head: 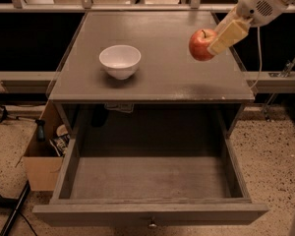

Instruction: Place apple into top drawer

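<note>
The red-orange apple [200, 44] hangs in the air above the right part of the grey cabinet top [157, 77]. My gripper [214, 42] comes in from the upper right and is shut on the apple; a cream finger [228, 35] lies against its right side. The top drawer [152, 181] is pulled wide open below the cabinet top and has nothing in it. Its front panel with a small metal knob [151, 224] is at the bottom edge of the view.
A white bowl [120, 61] stands on the left part of the cabinet top. A cardboard box [44, 154] with odds and ends sits on the speckled floor left of the drawer. Metal rails run behind and beside the cabinet.
</note>
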You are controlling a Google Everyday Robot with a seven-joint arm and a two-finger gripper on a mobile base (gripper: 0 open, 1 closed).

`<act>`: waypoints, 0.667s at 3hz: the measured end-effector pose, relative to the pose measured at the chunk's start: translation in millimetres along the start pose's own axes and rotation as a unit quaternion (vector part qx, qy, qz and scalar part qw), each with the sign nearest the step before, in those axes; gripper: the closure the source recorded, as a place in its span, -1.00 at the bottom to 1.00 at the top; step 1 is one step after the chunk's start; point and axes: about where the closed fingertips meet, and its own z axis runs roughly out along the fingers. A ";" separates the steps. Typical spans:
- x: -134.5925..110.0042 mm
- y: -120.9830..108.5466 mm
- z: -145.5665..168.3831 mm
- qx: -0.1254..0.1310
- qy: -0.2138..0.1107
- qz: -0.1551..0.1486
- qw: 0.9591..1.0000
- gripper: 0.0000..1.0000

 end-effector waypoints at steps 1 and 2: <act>7.9 29.7 -31.3 0.010 0.007 -0.022 1.000 1.00; 29.5 75.8 -62.2 0.020 0.010 -0.029 0.999 1.00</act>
